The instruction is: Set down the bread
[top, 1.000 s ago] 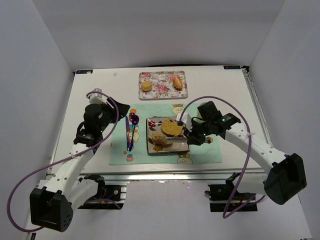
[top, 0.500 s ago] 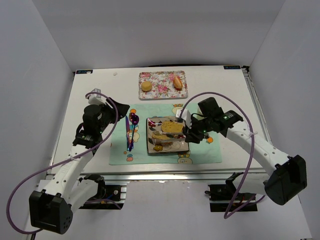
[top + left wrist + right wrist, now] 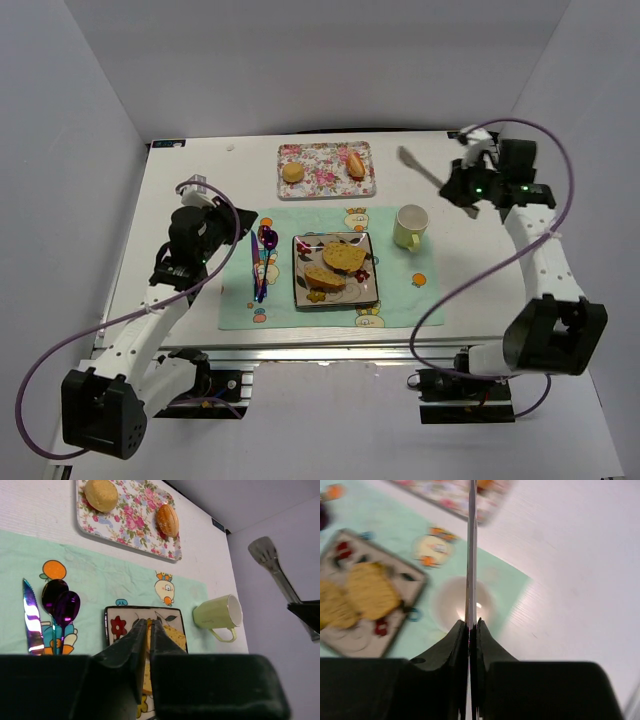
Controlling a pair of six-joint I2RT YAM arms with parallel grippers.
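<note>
right gripper (image 3: 472, 626): fingers pinched hard on a pair of metal tongs (image 3: 471, 550), seen edge-on as a thin strip in the right wrist view. from the top camera i see this gripper (image 3: 454, 187) raised over the far right of the table (image 3: 470, 270), with the tongs (image 3: 420, 168) sticking out to the left and far.

just near and left of it, a pale green mug (image 3: 409, 226) stands upright on the right part of the green placemat (image 3: 400, 295). the wrist view is motion-blurred, so the mug (image 3: 462, 605) reads only as a pale ring.

left gripper (image 3: 148, 640): fingers pressed together with nothing pinched. a hairline slit may remain; i can't tell for sure. it hangs over the mat's left edge (image 3: 238, 222).

bread (image 3: 336, 266): both slices lie flat on the square patterned plate (image 3: 300, 270) at mat centre, the roundish one far-right and the longer one near-left, touching or overlapping.

left of the plate: a knife (image 3: 31, 617) and purple spoons (image 3: 61, 605) on the mat.

far side: a floral tray (image 3: 325, 185) holding a bun (image 3: 292, 172) on the left and a roll (image 3: 355, 163) on the right.
</note>
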